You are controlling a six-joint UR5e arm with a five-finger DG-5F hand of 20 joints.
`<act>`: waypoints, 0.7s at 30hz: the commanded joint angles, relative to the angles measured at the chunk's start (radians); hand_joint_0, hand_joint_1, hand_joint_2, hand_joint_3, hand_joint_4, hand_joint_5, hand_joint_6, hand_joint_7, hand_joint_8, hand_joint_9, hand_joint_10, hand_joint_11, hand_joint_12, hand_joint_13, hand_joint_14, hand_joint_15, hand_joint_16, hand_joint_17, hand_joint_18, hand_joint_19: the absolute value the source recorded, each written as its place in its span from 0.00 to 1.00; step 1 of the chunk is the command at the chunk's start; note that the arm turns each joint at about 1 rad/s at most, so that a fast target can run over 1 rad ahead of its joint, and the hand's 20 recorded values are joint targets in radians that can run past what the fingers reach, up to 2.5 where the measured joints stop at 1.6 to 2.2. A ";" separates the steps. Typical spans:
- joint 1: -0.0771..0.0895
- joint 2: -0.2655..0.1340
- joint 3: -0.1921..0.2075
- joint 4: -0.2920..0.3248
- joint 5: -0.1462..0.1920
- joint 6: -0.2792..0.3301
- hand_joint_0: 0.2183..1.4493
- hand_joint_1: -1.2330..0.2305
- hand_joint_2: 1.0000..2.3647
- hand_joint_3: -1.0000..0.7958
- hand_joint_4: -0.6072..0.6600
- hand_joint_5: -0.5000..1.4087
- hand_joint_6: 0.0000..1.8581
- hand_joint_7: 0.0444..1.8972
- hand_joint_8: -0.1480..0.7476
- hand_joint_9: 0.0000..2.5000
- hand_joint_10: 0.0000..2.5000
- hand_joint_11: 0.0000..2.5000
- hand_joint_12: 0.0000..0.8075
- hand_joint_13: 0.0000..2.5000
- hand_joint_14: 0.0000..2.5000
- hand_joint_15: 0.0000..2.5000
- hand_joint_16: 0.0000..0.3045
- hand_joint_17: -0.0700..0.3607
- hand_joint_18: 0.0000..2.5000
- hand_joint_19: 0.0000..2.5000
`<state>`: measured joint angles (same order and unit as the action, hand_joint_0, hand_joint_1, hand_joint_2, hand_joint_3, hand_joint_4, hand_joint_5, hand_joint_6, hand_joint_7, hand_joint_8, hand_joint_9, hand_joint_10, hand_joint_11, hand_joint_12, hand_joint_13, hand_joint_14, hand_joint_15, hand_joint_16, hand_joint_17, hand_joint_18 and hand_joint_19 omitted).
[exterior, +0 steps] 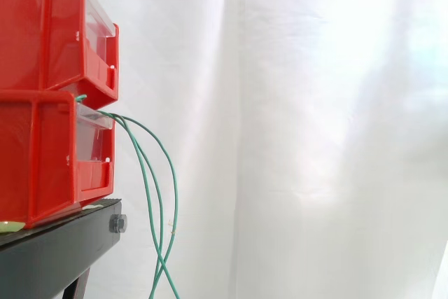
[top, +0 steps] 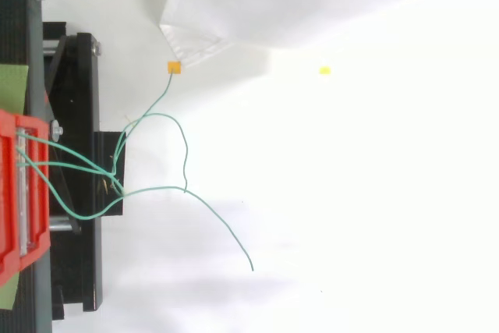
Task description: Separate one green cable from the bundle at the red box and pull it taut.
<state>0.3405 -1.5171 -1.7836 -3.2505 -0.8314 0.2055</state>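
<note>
Whether the robot's hand is spread, pressed together or pinching anything, I cannot tell from where I stand.

Behind everything hangs a plain white fabric curtain [exterior: 315, 138]. At the left, two red plastic storage bins with clear front panels sit stacked, the upper red bin [exterior: 42, 33] resting directly on the lower red bin [exterior: 42, 166]. Both stand on a black metal stand [exterior: 56, 250].

Several thin green cables [top: 152, 189] come out at the top front of the lower bin. From the side, they arc outward and hang slack below the stand's edge, crossing each other low down. From above, they fan across the stand, draw together near its outer edge, then spread loosely over the white floor. One strand runs to a small orange square tag [top: 175, 67]. Another curves away to a loose cable end [top: 251, 268], lying well apart from the stand. A tiny yellow speck [top: 325, 70] lies farther out, apart from the cables.
</note>
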 commanded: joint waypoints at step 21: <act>0.000 0.000 0.000 0.000 0.000 0.000 0.28 0.30 0.00 0.28 0.63 0.17 0.27 0.41 0.43 0.50 0.01 0.47 0.36 0.52 0.01 0.44 0.16 0.41 0.40 0.36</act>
<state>0.3406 -1.5173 -1.7835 -3.2505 -0.8314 0.2055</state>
